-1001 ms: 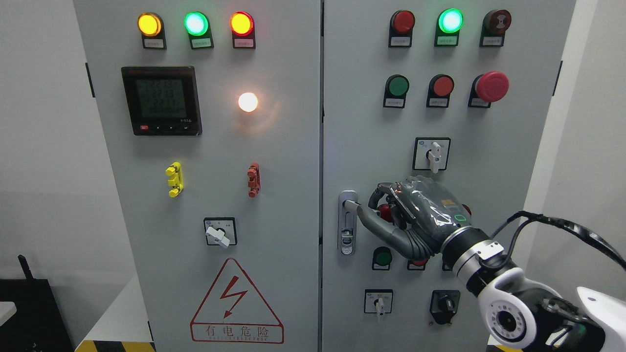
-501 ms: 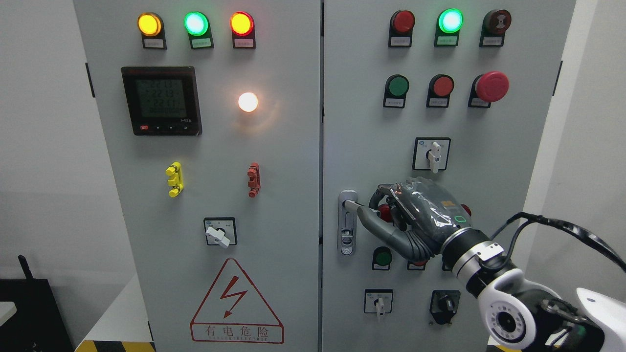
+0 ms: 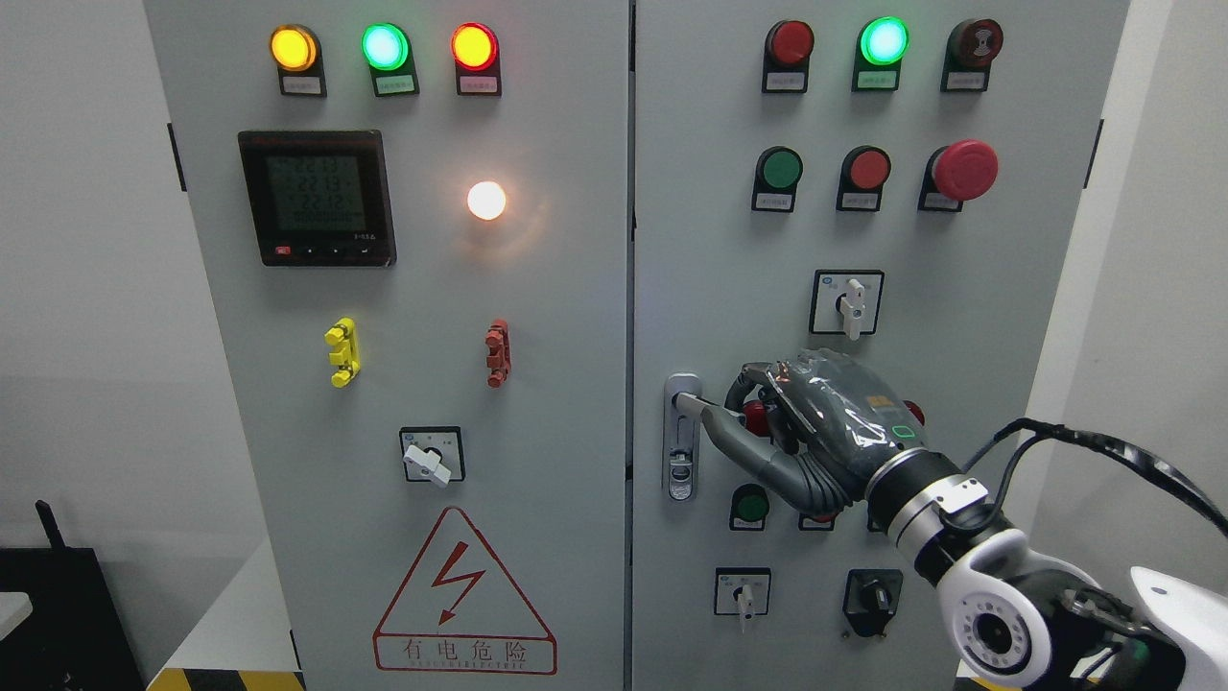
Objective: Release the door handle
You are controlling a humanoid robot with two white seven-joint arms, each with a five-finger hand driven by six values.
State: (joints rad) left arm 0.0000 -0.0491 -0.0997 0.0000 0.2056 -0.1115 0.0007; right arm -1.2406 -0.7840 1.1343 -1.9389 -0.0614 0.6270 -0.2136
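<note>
The silver door handle (image 3: 681, 451) stands upright at the left edge of the right cabinet door (image 3: 729, 240). My right hand (image 3: 815, 422) comes in from the lower right and hovers in front of that door, just right of the handle. Its grey thumb (image 3: 734, 437) stretches left, with the tip touching the handle's upper part. The other fingers (image 3: 758, 384) are curled in by the palm and are not wrapped around the handle. The hand hides some of the buttons behind it. My left arm is out of view.
The left door (image 3: 403, 288) carries a meter (image 3: 317, 197), lamps and a rotary switch (image 3: 432, 456). Above the hand sit a white selector switch (image 3: 848, 302) and a red mushroom button (image 3: 964, 169). More switches (image 3: 743, 590) lie below. A black cable (image 3: 1113, 446) loops off my forearm.
My right hand has not moved; its thumb tip stays at the handle. The meter digits changed.
</note>
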